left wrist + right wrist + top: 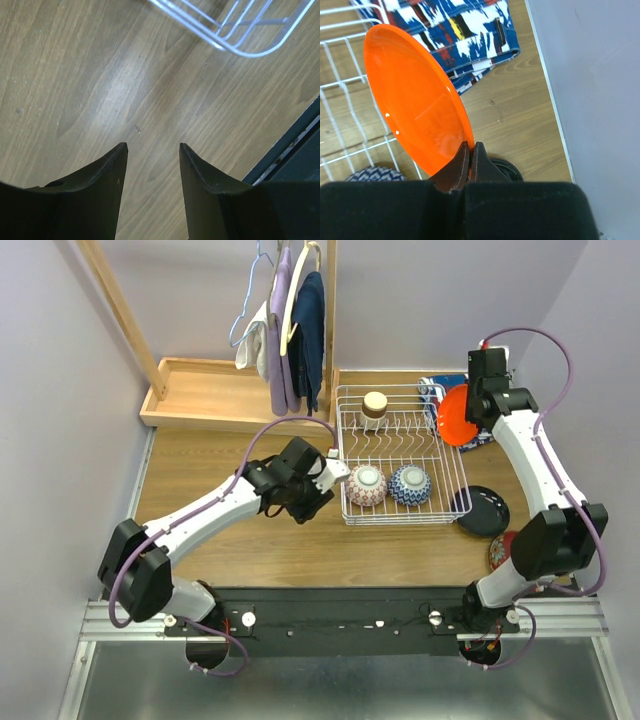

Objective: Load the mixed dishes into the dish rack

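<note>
Right gripper (pixel 471 148) pinching the orange plate (pixel 415 95) at the dish rack's (pixel 402 521) far right corner, best lowered edgewise between tines (pixel 400 426); left gripper (pixel 152 150) spread, empty.

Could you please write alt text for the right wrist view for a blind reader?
The right gripper, fingers shut, pinches the rim of an orange plate, held on edge beside the wire dish rack. A blue-red patterned cloth lies on the wooden table behind it.

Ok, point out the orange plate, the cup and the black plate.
orange plate (pixel 415 97): right wrist view, middle of its glossy face.
cup (pixel 375 401): top view, its tan top, inside the rack.
black plate (pixel 487 509): top view, its centre, on the table.
</note>
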Action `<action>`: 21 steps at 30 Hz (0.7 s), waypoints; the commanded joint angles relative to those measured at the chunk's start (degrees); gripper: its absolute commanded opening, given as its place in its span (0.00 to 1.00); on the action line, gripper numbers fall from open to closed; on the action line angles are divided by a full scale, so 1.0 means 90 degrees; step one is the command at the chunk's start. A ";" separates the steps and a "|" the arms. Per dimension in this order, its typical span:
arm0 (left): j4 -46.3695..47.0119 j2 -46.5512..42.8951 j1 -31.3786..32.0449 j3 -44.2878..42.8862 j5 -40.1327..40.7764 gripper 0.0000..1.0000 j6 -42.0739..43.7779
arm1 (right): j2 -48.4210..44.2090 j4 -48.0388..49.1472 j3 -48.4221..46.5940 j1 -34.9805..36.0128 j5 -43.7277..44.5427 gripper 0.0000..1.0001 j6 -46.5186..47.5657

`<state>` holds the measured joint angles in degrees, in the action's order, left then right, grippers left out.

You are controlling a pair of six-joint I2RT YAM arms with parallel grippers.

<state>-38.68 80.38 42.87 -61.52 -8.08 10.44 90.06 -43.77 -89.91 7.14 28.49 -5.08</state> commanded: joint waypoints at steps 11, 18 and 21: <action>0.0186 -0.0688 -0.0955 0.0312 -0.0284 0.55 -0.0398 | 0.0989 0.0137 -0.0410 0.0154 0.0799 0.00 -0.0168; 0.0245 -0.0923 -0.1053 0.0458 -0.0460 0.55 -0.0554 | 0.1243 -0.0126 -0.0742 0.0242 0.1209 0.01 -0.0714; 0.0284 -0.0992 -0.1111 0.0536 -0.0509 0.56 -0.0603 | 0.1292 -0.0312 -0.0704 0.0271 0.1335 0.00 -0.0948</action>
<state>-37.52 73.76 33.76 -58.02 -10.31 6.48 100.36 -43.31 -94.67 9.08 34.92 -8.99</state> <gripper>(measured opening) 0.553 0.015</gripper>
